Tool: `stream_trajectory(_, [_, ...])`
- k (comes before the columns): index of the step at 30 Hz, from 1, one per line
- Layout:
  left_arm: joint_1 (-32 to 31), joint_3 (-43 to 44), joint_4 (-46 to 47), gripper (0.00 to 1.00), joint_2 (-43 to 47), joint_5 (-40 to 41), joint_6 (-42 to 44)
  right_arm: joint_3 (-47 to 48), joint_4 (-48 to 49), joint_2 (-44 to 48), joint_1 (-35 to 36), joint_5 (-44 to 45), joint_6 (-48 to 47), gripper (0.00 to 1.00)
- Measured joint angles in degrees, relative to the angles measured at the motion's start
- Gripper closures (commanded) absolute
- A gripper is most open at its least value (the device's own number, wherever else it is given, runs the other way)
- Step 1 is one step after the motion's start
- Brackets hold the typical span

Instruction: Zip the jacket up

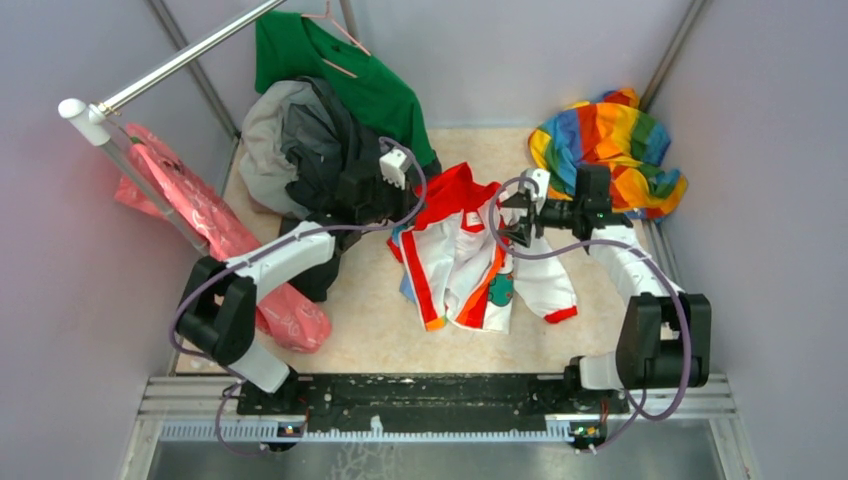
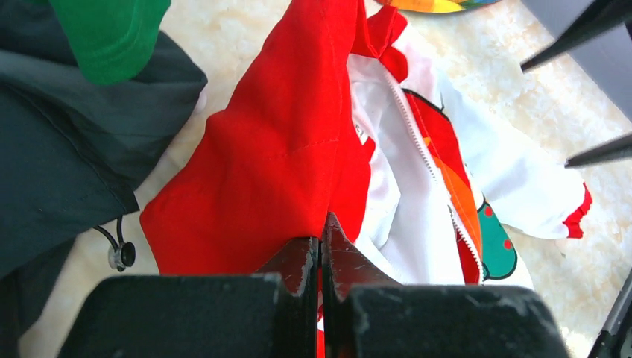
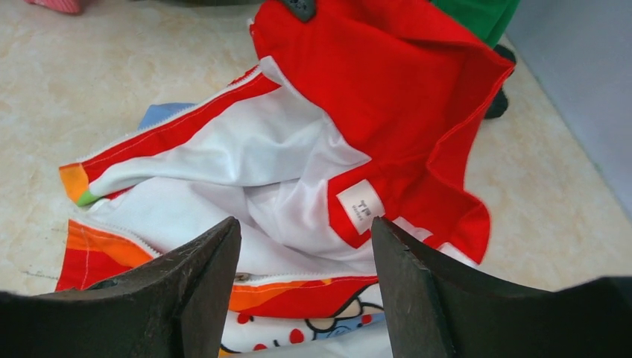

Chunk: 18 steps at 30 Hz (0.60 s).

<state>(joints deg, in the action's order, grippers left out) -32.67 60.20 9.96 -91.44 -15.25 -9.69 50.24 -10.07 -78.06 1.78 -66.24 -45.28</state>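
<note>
Left jaws pinch jacket [image 1: 455, 262]; beige tabletop [image 1: 365, 340], grey walls [image 1: 60, 300].

Bright, even, diffuse lighting from above, with faint soft shadows beside the jacket [image 1: 455, 265], mild glare on the pale tabletop [image 2: 492, 89] beyond the jacket, crisp cloth detail, and slightly soft right gripper's fingers [image 3: 201, 291] nearer than the jacket.

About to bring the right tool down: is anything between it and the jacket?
Nothing visible. The right tool hangs open over the jacket, above its white lining, with no other garment between.
</note>
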Motion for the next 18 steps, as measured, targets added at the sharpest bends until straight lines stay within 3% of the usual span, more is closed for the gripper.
stream_trajectory(7, [-1.44,0.02,-1.88,1.0,4.11,0.0,6.23,13.35,-6.99,-2.03,4.0,3.06,-4.15,0.31])
stream_trajectory(18, [-2.14,-1.4,-3.17,1.0,8.41,-0.2,11.02,24.02,-4.7,-13.9,10.69,14.58,2.45,0.29])
